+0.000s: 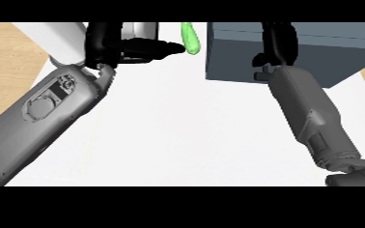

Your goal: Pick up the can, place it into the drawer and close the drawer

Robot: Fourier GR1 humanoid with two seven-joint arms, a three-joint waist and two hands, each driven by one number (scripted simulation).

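Can [140, 30] — a pale grey cylinder in the head view, sitting beside the left hand [103, 41]. The hand's black fingers stretch out to the right in front of the can and hide most of it, and only a part shows near the picture's top edge. Just right of that hand's fingertips, touching or nearly so, is a slender green object [189, 38]. Further right of the left hand, past a narrow strip of white counter [185, 125], is the left edge of the blue-grey drawer [235, 58]. The right hand [278, 38] lies over this drawer, close to its near edge — I cannot tell whether it is spread or closed. A broad stretch of counter lies open between the two forearms. Left of the left forearm, the counter's edge gives onto wooden floor [18, 53].
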